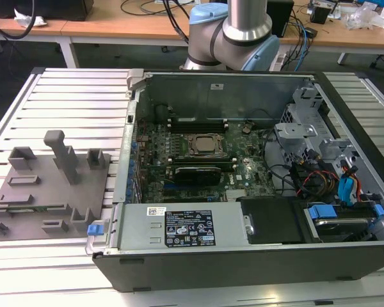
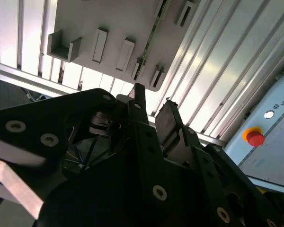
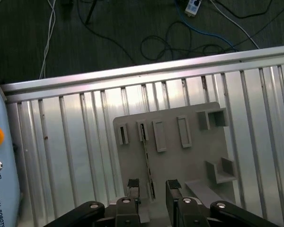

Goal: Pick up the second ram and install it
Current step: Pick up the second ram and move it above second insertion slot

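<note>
First wrist view: black two-fingered gripper (image 3: 153, 188) hangs fingers (image 3: 132, 185) apart, empty; just beyond, the thin green circuit-board ram (image 3: 147, 163) stands edgewise in the grey plastic tray (image 3: 194, 161). Descending straight, pads astride that edge, looks wise.

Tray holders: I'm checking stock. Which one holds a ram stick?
The holder in line with the gripper: the second ram stands edgewise in it; its neighbours are empty.
</note>
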You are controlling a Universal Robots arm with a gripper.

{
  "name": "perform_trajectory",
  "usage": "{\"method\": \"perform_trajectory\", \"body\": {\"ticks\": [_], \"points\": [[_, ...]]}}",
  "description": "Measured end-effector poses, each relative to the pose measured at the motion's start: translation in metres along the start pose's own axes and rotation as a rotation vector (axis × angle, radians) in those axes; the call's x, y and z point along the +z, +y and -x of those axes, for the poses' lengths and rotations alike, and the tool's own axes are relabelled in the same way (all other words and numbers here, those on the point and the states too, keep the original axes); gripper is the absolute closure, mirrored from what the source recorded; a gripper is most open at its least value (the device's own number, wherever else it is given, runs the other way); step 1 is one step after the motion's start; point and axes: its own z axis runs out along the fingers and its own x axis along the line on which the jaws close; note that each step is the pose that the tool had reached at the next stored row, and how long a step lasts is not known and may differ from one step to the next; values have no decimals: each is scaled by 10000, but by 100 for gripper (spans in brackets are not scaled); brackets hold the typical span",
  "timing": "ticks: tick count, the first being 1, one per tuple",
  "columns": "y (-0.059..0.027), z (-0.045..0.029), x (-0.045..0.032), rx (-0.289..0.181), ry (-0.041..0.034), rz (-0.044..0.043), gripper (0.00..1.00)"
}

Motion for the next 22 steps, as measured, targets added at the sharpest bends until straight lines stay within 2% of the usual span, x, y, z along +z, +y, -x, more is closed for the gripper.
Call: {"method": "perform_trajectory", "body": {"ticks": [2, 8, 11, 22], "points": [[0, -1, 5, 1, 1, 1, 64], [-7, -4, 156, 0, 0, 0, 64], [-16, -8, 363, 1, 0, 0, 64], [-22, -12, 494, 1, 0, 0, 64]]}}
